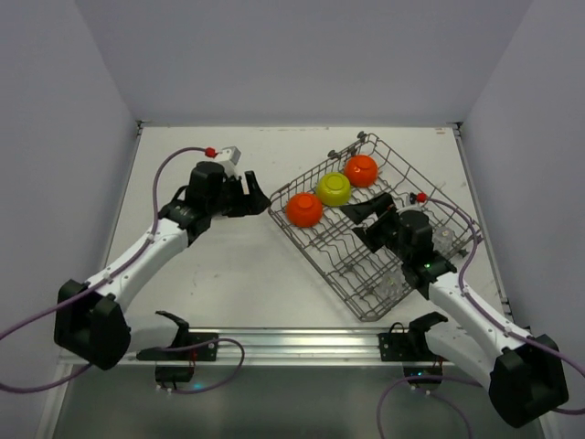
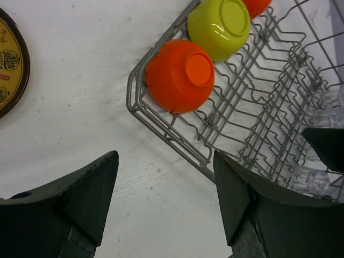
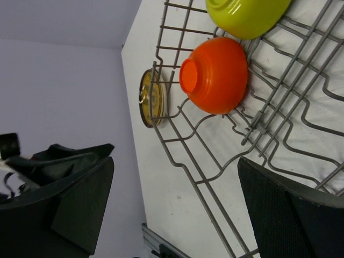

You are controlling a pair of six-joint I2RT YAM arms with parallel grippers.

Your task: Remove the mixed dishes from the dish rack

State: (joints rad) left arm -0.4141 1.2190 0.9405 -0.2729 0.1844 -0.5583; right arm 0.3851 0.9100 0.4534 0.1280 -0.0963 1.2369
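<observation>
Here, both arms face the near orange bowl (image 1: pixel 304 209), upturned in the left corner of the dish rack (image 1: pixel 322 262); left gripper (image 1: pixel 261 199) and right gripper (image 1: pixel 358 222) gape empty (left outside the rim, right above the tines). Risks: fingers colliding at the bowl, or snagging wire and dragging the rack.

walls (image 1: pixel 292 55): plain lilac-grey | table (image 1: pixel 238 270): white, faintly scuffed | light: seemingly even

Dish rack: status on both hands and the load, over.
Left hand open, empty, beside dish rack corner. Right hand open above rack. Near orange bowl, yellow-green bowl, far orange bowl, glasses inside; plate on table. Nothing blocking.
</observation>
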